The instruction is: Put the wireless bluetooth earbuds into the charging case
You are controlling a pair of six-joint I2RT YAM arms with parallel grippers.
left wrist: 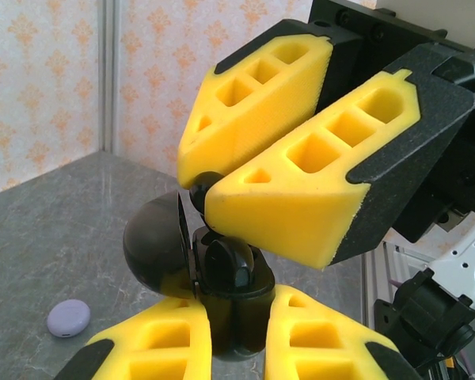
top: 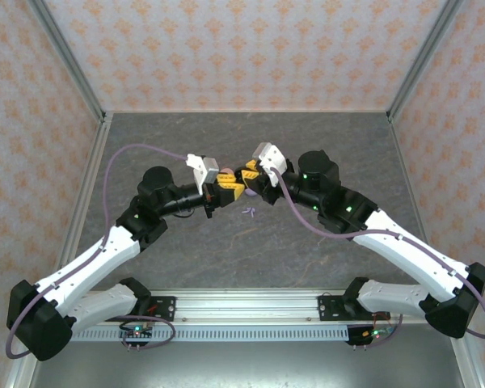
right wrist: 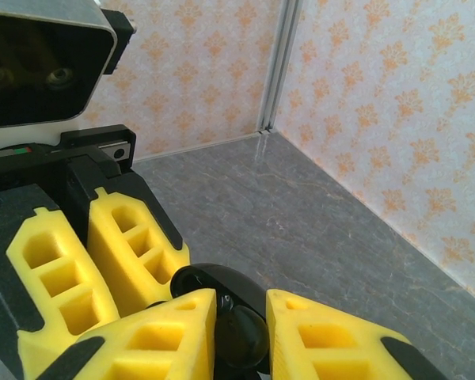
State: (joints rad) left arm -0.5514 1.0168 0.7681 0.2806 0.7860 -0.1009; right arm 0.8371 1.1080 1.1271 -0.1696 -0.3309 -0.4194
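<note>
Left gripper [left wrist: 233, 321] is clamped tight on the open black charging case [left wrist: 231, 273], whose lid [left wrist: 152, 245] is swung back. Right gripper [left wrist: 203, 180] is nearly closed, pinching a black earbud [left wrist: 199, 194] at its tips. The earbud sits directly above the case's socket, touching or a hair off; can't tell. Its stem axis is hidden by the pads. The right arm carries the insert: a short push toward the case. A lilac case [left wrist: 69, 317] lies on the table, well apart, on the lid side.
</note>
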